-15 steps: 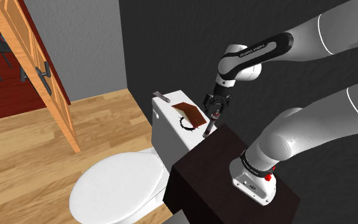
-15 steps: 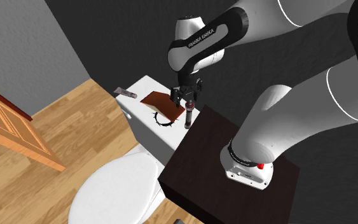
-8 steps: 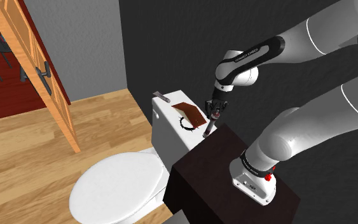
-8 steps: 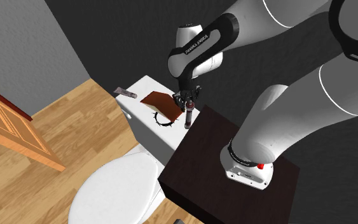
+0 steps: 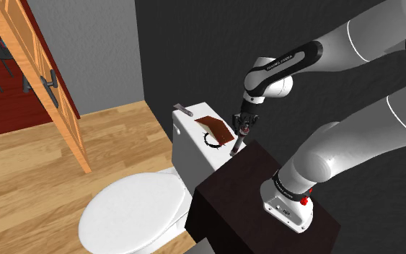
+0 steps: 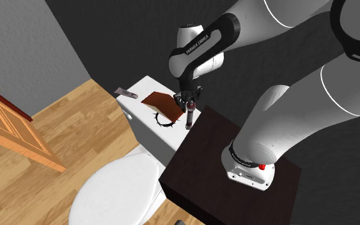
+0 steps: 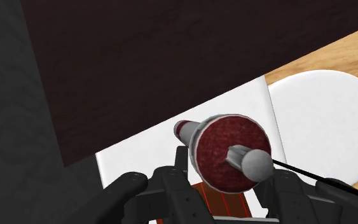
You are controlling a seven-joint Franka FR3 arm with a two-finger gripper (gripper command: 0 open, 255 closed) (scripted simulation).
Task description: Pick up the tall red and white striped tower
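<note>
The tower [image 5: 235,142] is a thin red and white striped post standing upright on the white toilet tank lid [image 5: 190,124], at the edge nearest the dark stand. My black gripper [image 5: 242,128] comes down from above and is shut on its upper part. The second exterior view shows the same hold, with the gripper [image 6: 188,106] over the tower [image 6: 188,119]. Looking along the hand, the tower's round dark red top with a grey tip [image 7: 229,153] sits clasped between the black fingers [image 7: 170,184].
On the tank lid lie a flat brown slab [image 5: 216,127], a black ring [image 5: 212,141] and a small grey piece [image 5: 183,110]. The dark stand [image 5: 255,191] abuts the tank. Below are the white toilet seat [image 5: 133,209] and wood floor; a wooden door [image 5: 50,83] stands at the shoulder view's left.
A second ago the fingers stood apart around the tower; they have since closed on it and the hand has turned a little. Nothing has moved in the last half second.
</note>
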